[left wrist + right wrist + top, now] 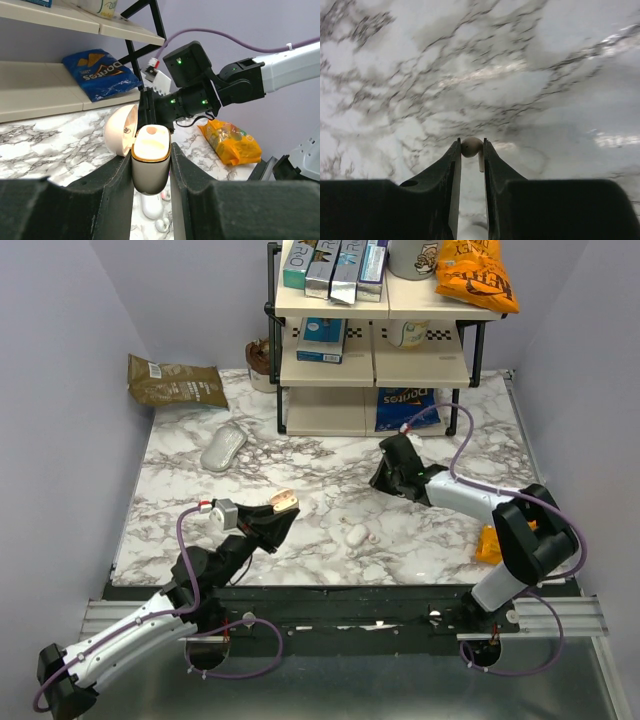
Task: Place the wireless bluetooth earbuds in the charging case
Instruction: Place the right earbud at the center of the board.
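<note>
marble table top [180, 470] with a shelf rack [372, 368] at the back. left gripper [280, 517] is clamped on the charging case [150, 165], held up off the marble with its lid swung open. right of the case and farther back, right gripper [471, 151] pinches one earbud [471, 146] between narrow tips, low over the marble. picking up looks done; carrying the earbud to the case and seating it is left. whether a slot is already filled, i cannot tell.

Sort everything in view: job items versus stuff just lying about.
Job: charging case, lid open, held in left tool; earbud pinched in right tool.

Lying about: computer mouse, brown bag, blue Doritos bag, orange snack bag on table, shelf.
</note>
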